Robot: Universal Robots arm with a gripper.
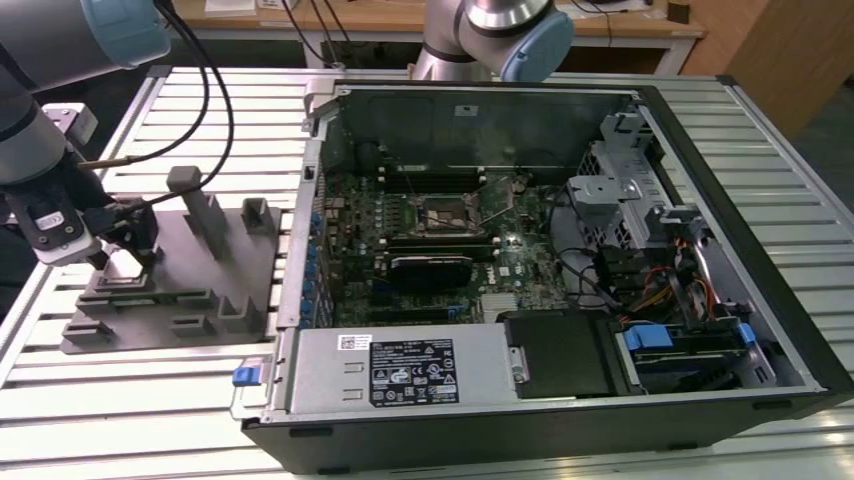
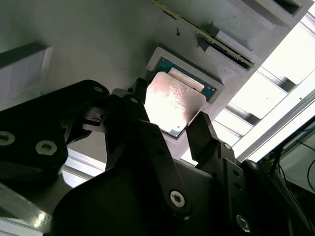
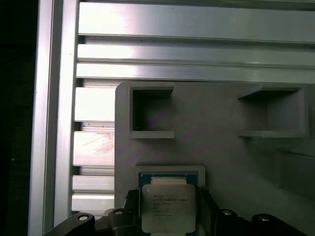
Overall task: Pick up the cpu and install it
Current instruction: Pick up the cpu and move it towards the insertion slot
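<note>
The cpu [image 3: 167, 209], a thin square chip with a pale silver top and a green edge, lies at a shallow square recess of the grey fixture [image 3: 221, 147]. My gripper [image 3: 167, 197] straddles it, with one black finger against each of two opposite edges. In the second wrist view the cpu [image 2: 173, 101] looks slightly tilted over the recess rim between the fingers [image 2: 203, 129]. In the exterior view my gripper [image 1: 114, 255] is low over the fixture [image 1: 180, 295] at that view's left. The dark socket [image 1: 441, 212] on the motherboard stands open inside the computer case.
The open computer case [image 1: 694, 130] takes up the middle and right of the slatted metal table [image 1: 147, 400]. Grey upright posts [image 1: 200, 215] rise from the fixture beside my gripper. Cables [image 1: 200, 90] hang from the arm. Drive cages and wiring crowd the case's right side.
</note>
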